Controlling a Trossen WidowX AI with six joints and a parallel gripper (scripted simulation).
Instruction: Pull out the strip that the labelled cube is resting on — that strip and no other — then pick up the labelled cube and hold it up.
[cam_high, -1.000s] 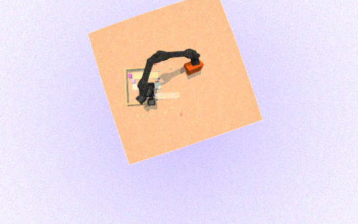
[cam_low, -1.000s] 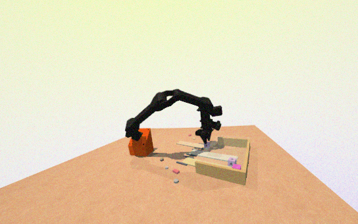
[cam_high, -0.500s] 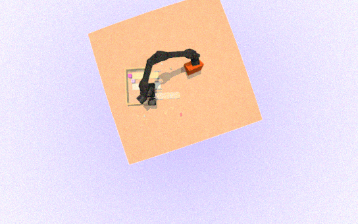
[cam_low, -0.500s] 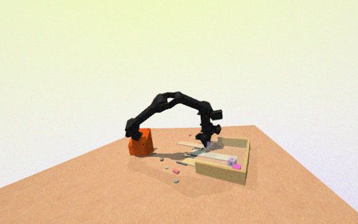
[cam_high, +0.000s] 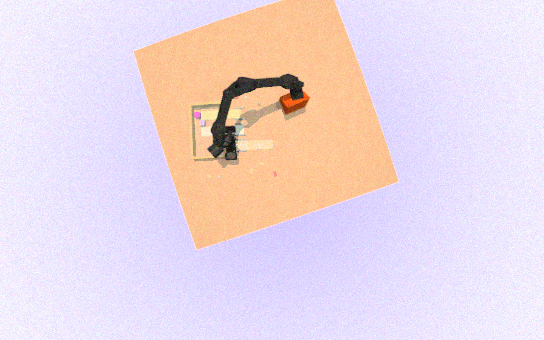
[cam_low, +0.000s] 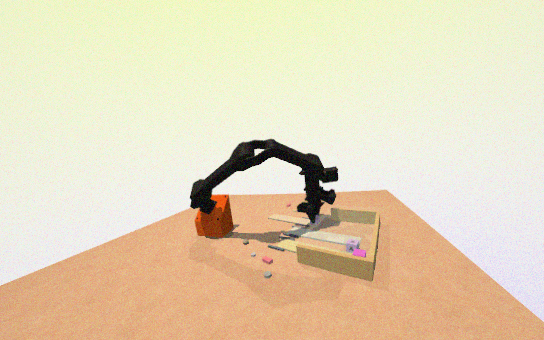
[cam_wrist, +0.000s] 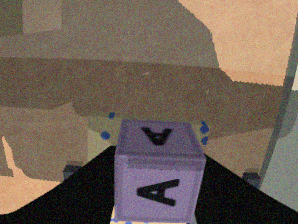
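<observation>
The lavender cube with a black A (cam_wrist: 159, 192) (cam_low: 316, 219) is between the fingers of my gripper (cam_wrist: 154, 157) (cam_low: 314, 221), which is shut on it. The arm hides it in the top view. Whether it is clear of the surface below, I cannot tell. A pale strip with blue dots (cam_high: 260, 145) (cam_low: 285, 218) lies outside the open side of the tray, partly under the gripper; its edge shows around the cube in the wrist view. A white strip (cam_high: 206, 132) (cam_low: 330, 237) and a yellow strip (cam_high: 220, 114) (cam_low: 286, 245) lie further along, reaching into the tray.
A second lavender cube (cam_high: 202, 123) (cam_low: 352, 245) with a dark mark is at the white strip's inner end. A magenta block (cam_high: 197, 115) (cam_low: 359, 253) is beside it. The tray (cam_high: 194, 142) (cam_low: 335, 261) has low walls. Small pink pieces (cam_high: 275, 174) (cam_low: 267, 260) and grey bits lie around.
</observation>
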